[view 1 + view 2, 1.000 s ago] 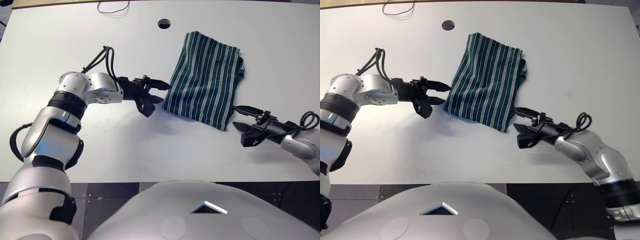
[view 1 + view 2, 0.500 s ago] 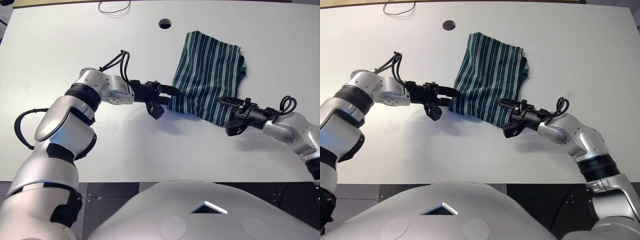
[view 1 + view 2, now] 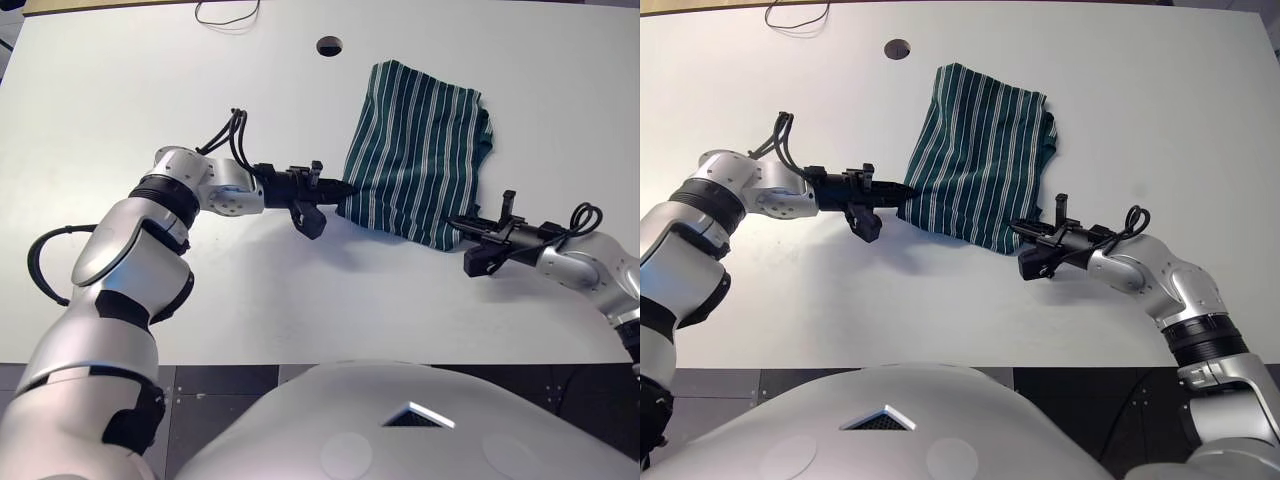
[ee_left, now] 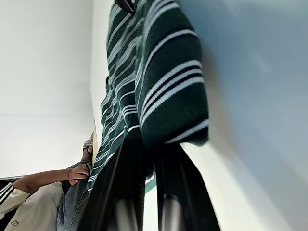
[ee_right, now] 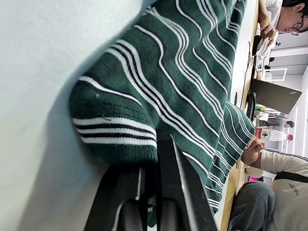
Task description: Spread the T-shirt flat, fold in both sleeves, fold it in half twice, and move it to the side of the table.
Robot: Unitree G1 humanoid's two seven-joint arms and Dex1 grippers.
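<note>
**Both pincers clamped on the near corners of the folded T-shirt**

The T-shirt (image 3: 415,150) is lying on the white desk (image 3: 150,80) as a compact green striped rectangle, at about 1 o'clock from the desk's middle. No sleeves are showing. Its long axis and its stripes are running roughly from 7 o'clock to 1 o'clock. The short near edge is slanting from 10 o'clock down toward 4 o'clock. Layers are bunching slightly along the 3 o'clock side.

The left pincer (image 3: 340,188) is coming in from 9 o'clock and meeting the near left corner. In the left wrist view its fingers (image 4: 183,192) are lying close together with the cloth corner pinched between them. The right pincer (image 3: 1017,227) is coming in from about 4 o'clock and meeting the near right corner. In the right wrist view its fingers (image 5: 175,183) are likewise closing on the rolled hem. Each arm is working its own corner, and neither is the nearer to the garment as a whole.

Judgement: the folding is looking finished, leaving the shift to the desk's side. That move is depending on both corners travelling together along the near edge, since the far half is lying free and unheld. An uneven pull is likely to skew the long axis or open the layers on the bunched side.

A round hole (image 3: 328,46) and a loose cable (image 3: 228,12) are lying toward 12 o'clock, well apart from the cloth.
</note>
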